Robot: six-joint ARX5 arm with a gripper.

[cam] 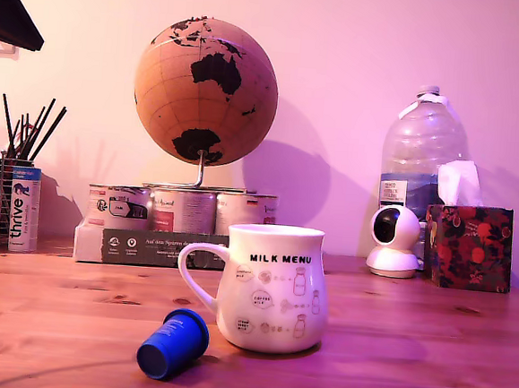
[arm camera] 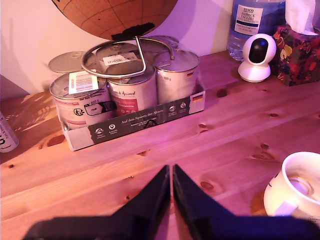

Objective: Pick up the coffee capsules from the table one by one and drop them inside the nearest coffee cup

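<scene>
A brown knotty pine table (cam: pixel 428 342) runs back to a pale wall, where a globe (cam: pixel 205 91) stands on metal tins (cam: pixel 182 209) near a white camera (cam: pixel 393 240) and a tissue box (cam: pixel 467 246). Near the front edge in the exterior view, the white "MILK MENU" coffee cup (cam: pixel 274 290) stands upright, and the blue coffee capsule (cam: pixel 172 344) lies on its side just beside it, toward the exterior view's left. In the wrist view the gripper (arm camera: pixel 171 172) hangs over bare wood with its two black fingers (arm camera: pixel 155 192) pressed nearly together, holding nothing.

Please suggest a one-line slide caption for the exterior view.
A blue coffee capsule lies on its side on the pine table beside the white "MILK MENU" mug, with tins and a globe behind.
</scene>
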